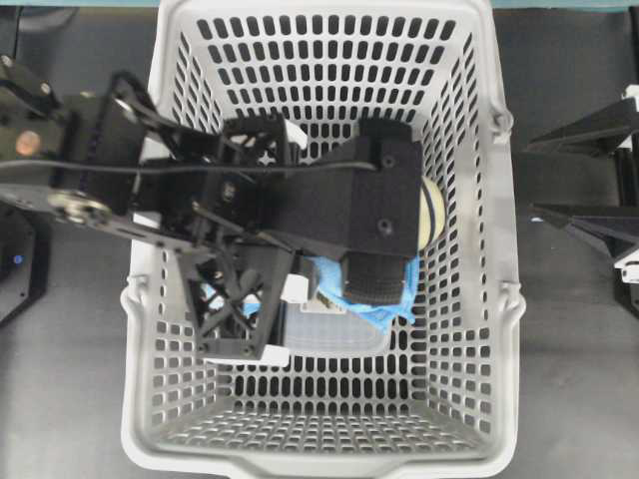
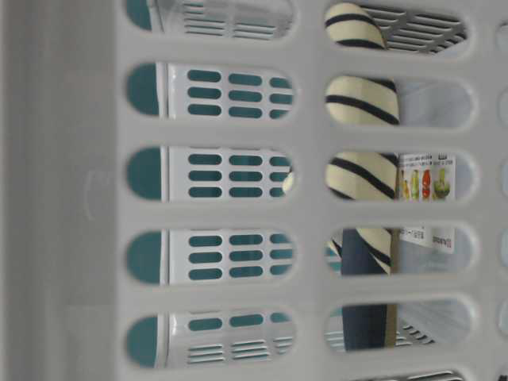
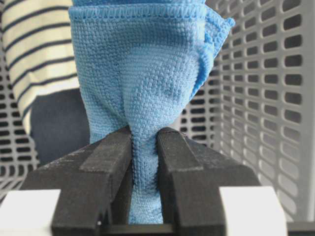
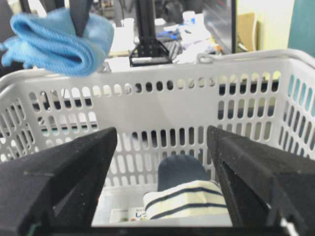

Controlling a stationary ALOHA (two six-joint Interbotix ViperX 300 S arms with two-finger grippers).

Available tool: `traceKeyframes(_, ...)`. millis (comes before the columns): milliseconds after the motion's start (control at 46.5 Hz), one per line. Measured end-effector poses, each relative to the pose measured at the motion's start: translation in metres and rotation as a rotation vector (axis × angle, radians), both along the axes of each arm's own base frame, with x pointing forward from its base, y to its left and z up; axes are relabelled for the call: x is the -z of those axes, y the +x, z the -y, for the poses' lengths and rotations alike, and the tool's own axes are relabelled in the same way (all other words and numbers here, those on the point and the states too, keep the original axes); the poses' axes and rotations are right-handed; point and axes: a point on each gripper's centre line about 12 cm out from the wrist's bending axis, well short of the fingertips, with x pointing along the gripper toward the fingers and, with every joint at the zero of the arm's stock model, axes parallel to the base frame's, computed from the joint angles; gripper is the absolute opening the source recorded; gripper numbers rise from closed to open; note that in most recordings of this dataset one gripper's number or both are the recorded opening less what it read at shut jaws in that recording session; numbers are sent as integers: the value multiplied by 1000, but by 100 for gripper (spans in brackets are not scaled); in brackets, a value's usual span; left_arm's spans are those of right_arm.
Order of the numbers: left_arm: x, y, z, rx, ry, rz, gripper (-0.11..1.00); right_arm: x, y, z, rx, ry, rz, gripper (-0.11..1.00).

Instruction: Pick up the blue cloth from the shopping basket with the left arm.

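Left gripper (image 3: 144, 147) is clamped on a gathered fold of the cloth (image 3: 142, 73) (soft, light, drapes freely); the pinch at the bunched middle appears secure.

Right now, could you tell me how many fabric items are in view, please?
2: the blue cloth pinched in the left hand above the basket, and the striped fabric bundle on its floor. Others may be hidden.

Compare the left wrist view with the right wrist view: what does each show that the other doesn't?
Only the left wrist view shows the left gripper shut on the blue cloth. Only the right wrist view shows the cloth hanging above the shopping basket rim, and the right gripper open and empty. Both show the cloth, the basket and the striped fabric bundle.
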Motion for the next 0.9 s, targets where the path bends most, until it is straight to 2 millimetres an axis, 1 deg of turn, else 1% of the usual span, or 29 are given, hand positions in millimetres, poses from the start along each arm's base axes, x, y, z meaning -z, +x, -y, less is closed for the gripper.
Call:
traceKeyframes(301,0,0,-5,-14,0,-5,11,3,-1,-1,-5,0,-5,72)
traceKeyframes(581,12,1,-5,-15,4,-38,11,-1,-8,-1,-5,0,-3,72)
traceKeyframes(839,13,1,-5,-14,5,-38,11,-3,-15,-2,-6,1,-11,72)
traceKeyframes(903,18,1,-6,-15,8,-53,11,-4,-16,-2,-6,1,-11,72)
